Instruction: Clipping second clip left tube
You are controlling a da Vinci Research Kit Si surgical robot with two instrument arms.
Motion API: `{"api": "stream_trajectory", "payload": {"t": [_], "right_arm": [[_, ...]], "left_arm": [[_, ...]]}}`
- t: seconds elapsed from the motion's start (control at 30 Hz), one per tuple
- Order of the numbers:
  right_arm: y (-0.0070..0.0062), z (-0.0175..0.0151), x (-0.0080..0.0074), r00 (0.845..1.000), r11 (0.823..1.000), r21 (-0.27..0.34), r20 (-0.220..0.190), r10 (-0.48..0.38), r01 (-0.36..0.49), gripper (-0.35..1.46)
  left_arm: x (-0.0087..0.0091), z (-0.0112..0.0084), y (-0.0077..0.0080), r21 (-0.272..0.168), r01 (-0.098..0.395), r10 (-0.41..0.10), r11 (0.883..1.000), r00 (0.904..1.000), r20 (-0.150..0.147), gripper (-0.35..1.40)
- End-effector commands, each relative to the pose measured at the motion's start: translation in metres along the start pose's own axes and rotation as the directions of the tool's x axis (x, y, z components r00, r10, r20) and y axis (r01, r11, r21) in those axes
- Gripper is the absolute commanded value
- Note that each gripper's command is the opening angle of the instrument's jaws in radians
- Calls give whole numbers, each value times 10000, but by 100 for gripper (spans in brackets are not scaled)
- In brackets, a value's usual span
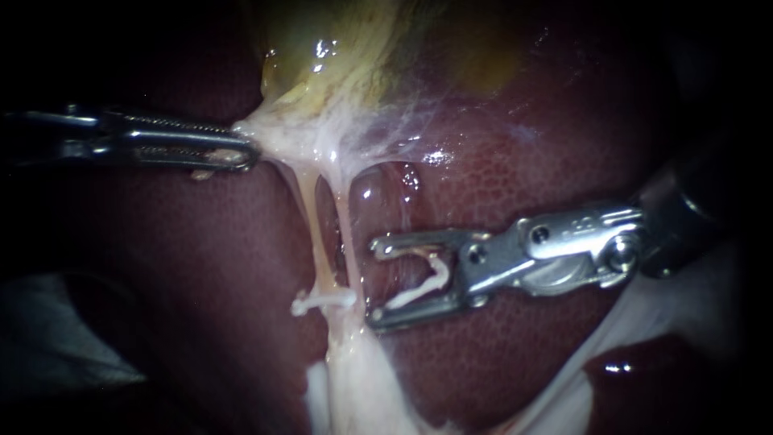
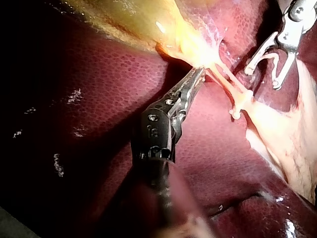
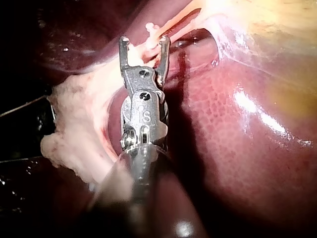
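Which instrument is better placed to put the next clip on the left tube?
Right. The right instrument carries an open clip in its jaws, pointed toward the left tube. The left instrument is shut on tissue below the gallbladder, so it is occupied.

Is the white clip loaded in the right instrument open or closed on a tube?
Open: the white V-shaped clip lies spread wide in the right instrument, short of the pale stretched tubes, around neither.

Endoscope close, facing liver (image 1: 564,161); wrist cameras look along own shafts (image 2: 166,208); all share the tubes (image 1: 344,234).
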Motion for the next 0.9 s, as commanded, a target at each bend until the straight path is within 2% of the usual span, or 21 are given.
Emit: {"api": "stream_trajectory", "payload": {"t": [0.03,0.23,0.5,0.6,0.8,0.9], "right_arm": [[1,4,-1,10000,10000,25,12,69,-69,50],[11,26,-15,9989,9989,21,4,463,-463,50],[25,36,-35,9973,9972,140,8,734,-734,50],[27,40,-37,9975,9969,351,13,703,-703,50],[30,54,-34,9940,9896,1152,-570,929,-859,50],[32,63,-32,9931,9853,1453,-624,995,-896,49]], "left_arm": [[0,0,0,7,6,-6,10000,10000,2,-35],[0,1,0,11,8,-8,10000,10000,1,-35],[0,1,1,18,11,-11,10000,10000,-1,-35],[0,2,1,19,12,-12,10000,10000,-1,-35],[1,2,1,22,13,-13,10000,10000,-2,-35],[1,2,2,22,13,-13,10000,10000,-2,-35]]}}
